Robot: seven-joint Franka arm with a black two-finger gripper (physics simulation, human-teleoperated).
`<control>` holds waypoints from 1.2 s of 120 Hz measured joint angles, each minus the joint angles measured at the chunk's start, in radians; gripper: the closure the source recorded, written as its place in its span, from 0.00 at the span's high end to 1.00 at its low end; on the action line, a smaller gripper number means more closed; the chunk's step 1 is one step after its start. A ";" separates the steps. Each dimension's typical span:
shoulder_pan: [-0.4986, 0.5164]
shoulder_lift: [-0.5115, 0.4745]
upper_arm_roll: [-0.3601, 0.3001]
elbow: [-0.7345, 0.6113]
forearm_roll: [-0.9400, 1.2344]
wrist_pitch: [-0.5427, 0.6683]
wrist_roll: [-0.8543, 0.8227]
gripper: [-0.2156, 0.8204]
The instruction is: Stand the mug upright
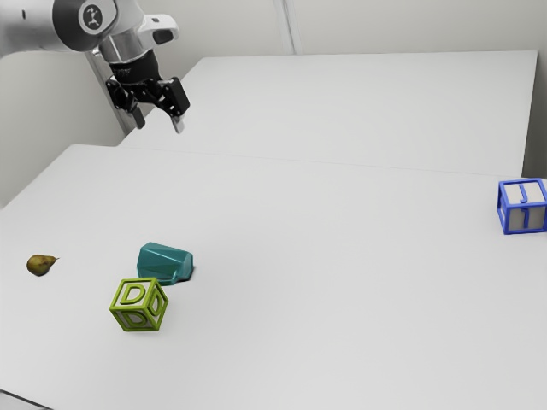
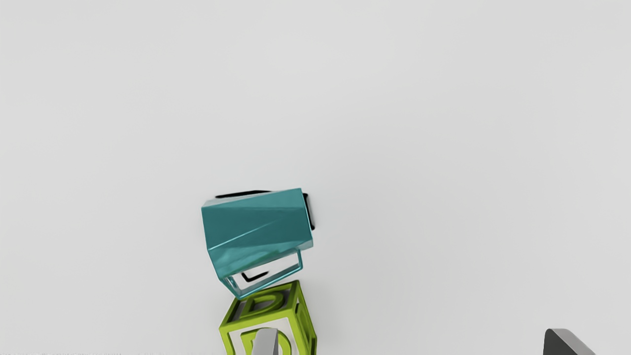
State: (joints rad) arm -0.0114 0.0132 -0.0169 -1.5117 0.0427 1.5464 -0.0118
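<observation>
My gripper [image 1: 160, 124] hangs high above the table in the exterior view's upper left, well clear of the mug. A teal faceted mug [image 1: 162, 261] lies on its side on the table, its handle toward the green block. In the wrist view the mug [image 2: 256, 222] shows its side wall, and the handle reaches close to the block; whether they touch I cannot tell. The gripper [image 2: 409, 340] is open in the wrist view, fingertips wide apart with nothing held, one of them overlapping the block in the picture.
The green letter block [image 1: 138, 305] stands right beside the mug's handle. A brown pear [image 1: 40, 265] lies toward the exterior view's left. A blue-edged block [image 1: 522, 206] sits at the exterior view's right edge. All rest on the white table [image 1: 342, 299].
</observation>
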 joint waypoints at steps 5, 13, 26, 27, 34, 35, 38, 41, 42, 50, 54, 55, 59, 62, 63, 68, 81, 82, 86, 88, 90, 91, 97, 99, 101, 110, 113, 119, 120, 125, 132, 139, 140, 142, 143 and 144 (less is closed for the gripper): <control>0.001 0.000 0.000 0.000 0.000 -0.002 0.000 0.77; 0.003 -0.002 0.000 0.000 -0.001 -0.005 0.000 0.77; 0.006 -0.017 0.000 -0.009 -0.002 -0.009 0.000 0.77; 0.006 -0.019 0.000 -0.010 -0.002 -0.009 0.000 0.77; 0.007 -0.030 0.000 -0.014 0.000 -0.012 0.000 0.77; 0.007 -0.031 0.000 -0.015 0.000 -0.013 0.000 0.77; 0.008 -0.038 0.000 -0.021 0.000 -0.015 0.000 0.77; 0.008 -0.044 0.000 -0.026 0.000 -0.016 0.000 0.77; 0.009 -0.045 0.000 -0.027 0.001 -0.017 0.000 0.77; 0.015 -0.051 0.000 -0.032 0.000 -0.020 0.002 0.77; 0.023 -0.052 0.000 -0.034 -0.001 -0.022 0.004 0.77; 0.026 -0.053 0.000 -0.034 -0.002 -0.022 0.004 0.77; 0.037 -0.053 -0.001 -0.034 -0.003 -0.025 0.006 0.77; 0.048 -0.053 -0.001 -0.035 -0.005 -0.027 0.008 0.77; 0.052 -0.053 -0.001 -0.035 -0.006 -0.027 0.009 0.77; 0.073 -0.053 0.000 -0.035 -0.013 -0.029 0.013 0.77; 0.144 -0.052 0.003 -0.035 -0.052 -0.033 0.032 0.77; 0.150 -0.052 0.004 -0.035 -0.055 -0.034 0.033 0.77; 0.174 -0.052 0.004 -0.035 -0.069 -0.034 0.040 0.77; 0.186 -0.051 0.005 -0.035 -0.078 -0.034 0.044 0.77; 0.196 -0.050 0.006 -0.036 -0.087 -0.034 0.048 0.77; 0.201 -0.050 0.007 -0.036 -0.092 -0.033 0.050 0.77; 0.232 -0.048 0.009 -0.042 -0.118 -0.031 0.062 0.77; 0.241 -0.048 0.009 -0.044 -0.126 -0.030 0.067 0.77; 0.250 -0.047 0.010 -0.046 -0.135 -0.030 0.071 0.77; 0.287 -0.047 0.010 -0.068 -0.182 -0.027 0.091 0.77; 0.297 -0.047 0.010 -0.075 -0.197 -0.026 0.099 0.77; 0.316 -0.048 0.011 -0.087 -0.226 -0.024 0.113 0.77; 0.318 -0.048 0.011 -0.088 -0.230 -0.024 0.116 0.77; 0.331 -0.049 0.011 -0.097 -0.252 -0.023 0.128 0.77; 0.347 -0.053 0.011 -0.125 -0.283 -0.015 0.147 0.77; 0.362 -0.061 0.012 -0.173 -0.321 0.004 0.170 0.77; 0.364 -0.062 0.012 -0.179 -0.326 0.007 0.173 0.77; 0.369 -0.063 0.012 -0.192 -0.337 0.013 0.180 0.77; 0.371 -0.064 0.012 -0.198 -0.343 0.017 0.183 0.77; 0.374 -0.064 0.012 -0.204 -0.348 0.020 0.187 0.77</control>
State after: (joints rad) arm 0.3624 -0.0511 -0.0048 -1.7161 -0.3054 1.5662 0.1751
